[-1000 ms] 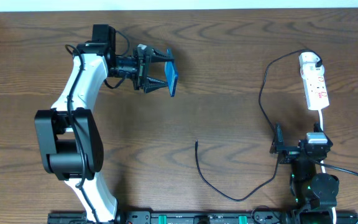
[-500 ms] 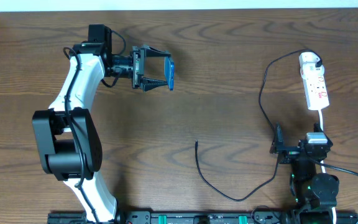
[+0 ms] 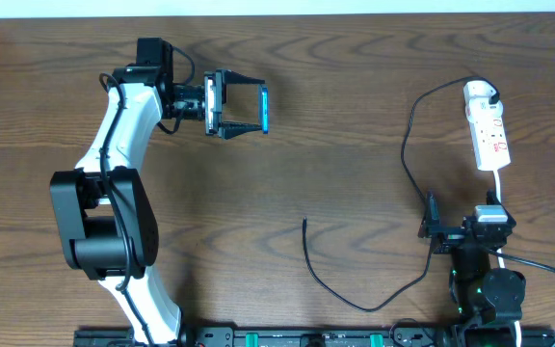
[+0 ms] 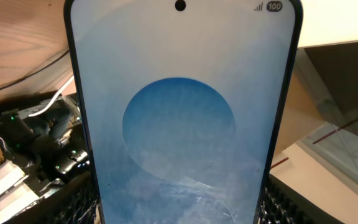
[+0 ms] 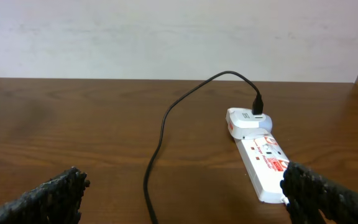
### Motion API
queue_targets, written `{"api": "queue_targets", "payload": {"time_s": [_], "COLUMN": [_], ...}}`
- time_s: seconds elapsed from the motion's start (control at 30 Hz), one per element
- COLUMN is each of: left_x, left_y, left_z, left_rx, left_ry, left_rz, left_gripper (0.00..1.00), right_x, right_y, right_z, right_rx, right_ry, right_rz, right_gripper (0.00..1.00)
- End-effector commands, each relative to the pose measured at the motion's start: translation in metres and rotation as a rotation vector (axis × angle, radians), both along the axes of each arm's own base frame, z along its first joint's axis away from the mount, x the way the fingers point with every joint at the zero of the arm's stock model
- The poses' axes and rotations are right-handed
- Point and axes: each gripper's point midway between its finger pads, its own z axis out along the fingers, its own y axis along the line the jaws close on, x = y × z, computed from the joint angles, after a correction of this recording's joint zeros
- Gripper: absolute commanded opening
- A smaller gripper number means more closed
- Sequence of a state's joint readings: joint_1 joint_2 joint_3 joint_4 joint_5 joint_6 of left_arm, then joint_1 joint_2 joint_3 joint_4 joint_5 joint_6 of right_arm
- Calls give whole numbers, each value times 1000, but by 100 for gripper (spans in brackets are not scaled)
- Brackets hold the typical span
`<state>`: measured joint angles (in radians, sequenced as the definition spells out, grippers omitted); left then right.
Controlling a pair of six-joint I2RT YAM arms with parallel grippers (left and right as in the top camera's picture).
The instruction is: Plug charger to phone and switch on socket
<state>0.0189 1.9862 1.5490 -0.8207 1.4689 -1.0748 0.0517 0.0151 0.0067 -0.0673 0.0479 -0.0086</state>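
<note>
The left gripper (image 3: 244,108) is clamping the phone (image 4: 179,124) by its long edges over the far side of the table (image 3: 355,77), probably to keep its port reachable for the charger (image 3: 355,301), whose free plug is lying near the middle. The screen is glowing pale blue around a darker circle. The right gripper (image 3: 430,229) is waiting wide open and empty by the front right edge.
</note>
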Motion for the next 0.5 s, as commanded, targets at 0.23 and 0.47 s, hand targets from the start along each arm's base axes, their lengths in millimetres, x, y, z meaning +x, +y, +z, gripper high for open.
{"api": "queue_targets", "payload": {"time_s": [0.23,0.47], "left_x": [-3,-3], "left_y": [0,0], "left_z": [29,29], "left_rx": [-67,-66], "left_ry": [-9,-11], "left_rz": [-8,-8], "left_gripper": [7,7], "right_x": [0,0], "right_y": [2,2], "right_z": [-1,-1], "right_rx": [-8,-8], "right_ry": [3,3], "right_rz": [10,11], "right_gripper": [99,99]}}
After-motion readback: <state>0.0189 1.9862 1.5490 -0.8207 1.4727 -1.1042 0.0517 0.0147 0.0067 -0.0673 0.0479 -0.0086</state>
